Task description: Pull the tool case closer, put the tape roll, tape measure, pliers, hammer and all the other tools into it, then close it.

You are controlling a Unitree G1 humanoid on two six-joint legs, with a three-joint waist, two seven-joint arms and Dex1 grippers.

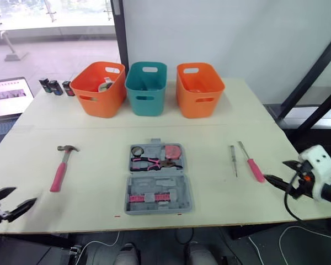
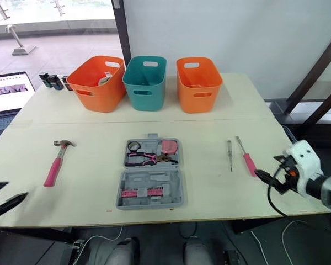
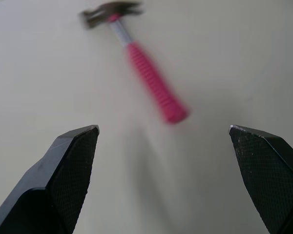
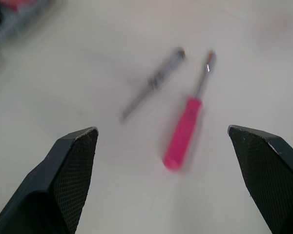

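We've pink-handled pliers (image 1: 154, 162) in the open grey plastic tool case (image 1: 157, 197); pink-handled hammer (image 1: 61, 167), pink screwdriver (image 1: 252, 162) lie outside; our left gripper (image 1: 23, 196), right gripper (image 1: 275, 170) gape empty.

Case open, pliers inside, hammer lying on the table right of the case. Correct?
Not quite: the hammer lies left of the tool case, near the left end effector, as the left eye view shows. Case open with pliers inside is right.

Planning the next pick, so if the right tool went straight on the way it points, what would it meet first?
Probably the pink screwdriver, its handle end nearest the open right tool; the thin grey item lies further on. Depth is unclear.
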